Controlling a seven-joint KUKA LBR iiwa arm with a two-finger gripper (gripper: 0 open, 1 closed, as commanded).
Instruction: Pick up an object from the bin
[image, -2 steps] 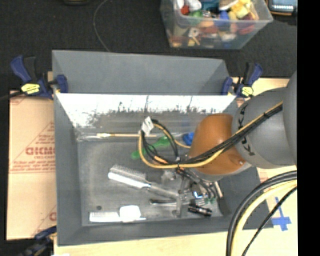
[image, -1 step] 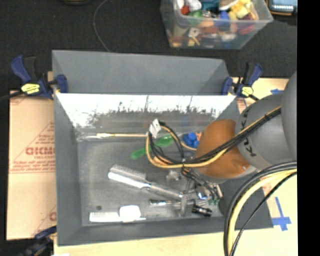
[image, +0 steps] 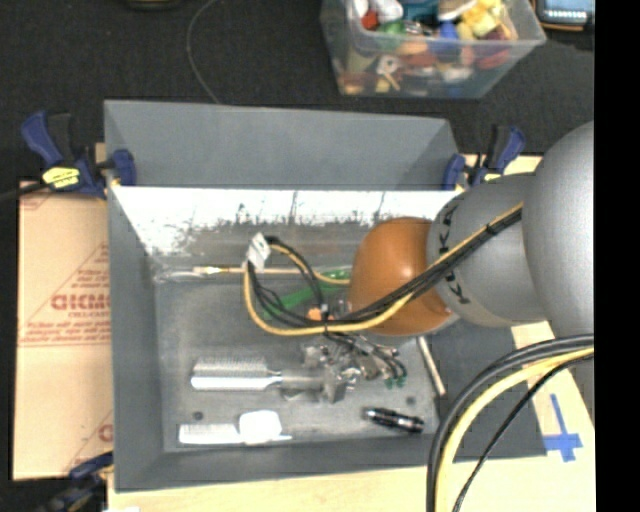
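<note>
My gripper (image: 340, 372) hangs low in the middle of the bin, under the orange wrist cover. It is right at the handle end of a silver-grey brush (image: 235, 376) that lies flat and points left. Whether it grips the handle is hidden by its own body. A black marker (image: 394, 420) lies just to the lower right of the gripper. A white brush (image: 232, 431) lies near the bin's front wall, below the grey one.
A green thing (image: 297, 297) lies partly hidden under the cables behind the gripper. A thin rod (image: 215, 270) rests along the back left of the floor. A slim stick (image: 431, 366) leans near the right wall. The arm covers the bin's right side.
</note>
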